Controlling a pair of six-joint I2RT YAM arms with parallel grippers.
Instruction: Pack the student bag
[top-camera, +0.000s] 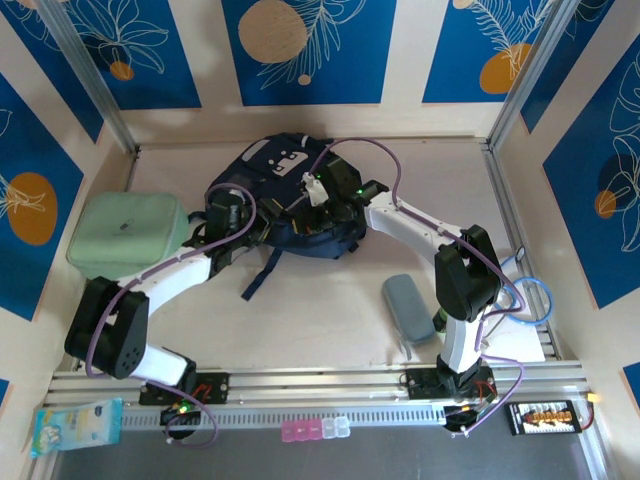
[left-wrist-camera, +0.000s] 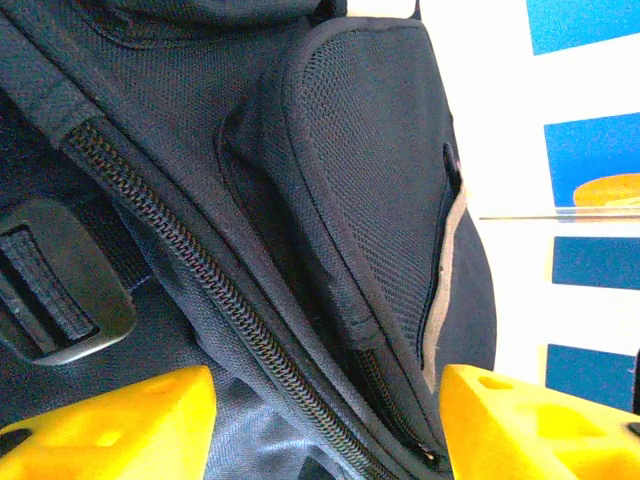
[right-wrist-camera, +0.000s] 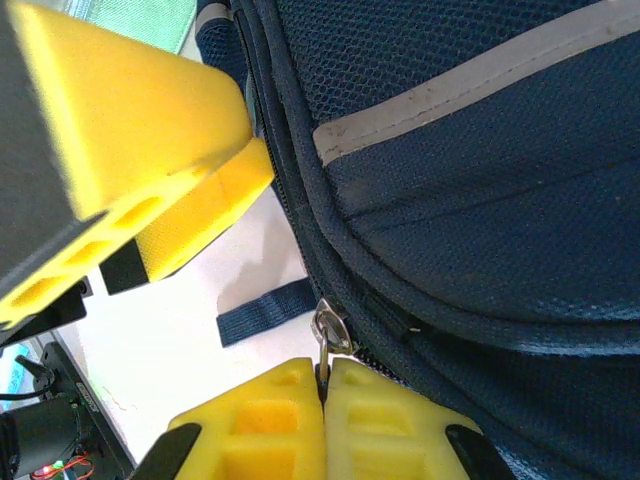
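The student bag (top-camera: 285, 165), a dark navy backpack with white patches, lies at the back middle of the table. My left gripper (top-camera: 236, 213) is at its left side. In the left wrist view the gripper (left-wrist-camera: 325, 425) is open, its yellow fingers (left-wrist-camera: 120, 425) standing either side of the bag's fabric and a zipper track (left-wrist-camera: 200, 270). My right gripper (top-camera: 335, 200) is at the bag's right side. In the right wrist view it (right-wrist-camera: 325, 378) is shut on the metal zipper pull (right-wrist-camera: 327, 335) at the edge of the bag (right-wrist-camera: 480, 180).
A mint-green case (top-camera: 125, 235) lies left of the bag, and a grey-blue pouch (top-camera: 408, 308) lies near the right arm. A black strap buckle (left-wrist-camera: 60, 290) sits by the left fingers. A loose strap (top-camera: 262, 272) trails toward the front. A wipes pack (top-camera: 77, 425) lies on the front rail.
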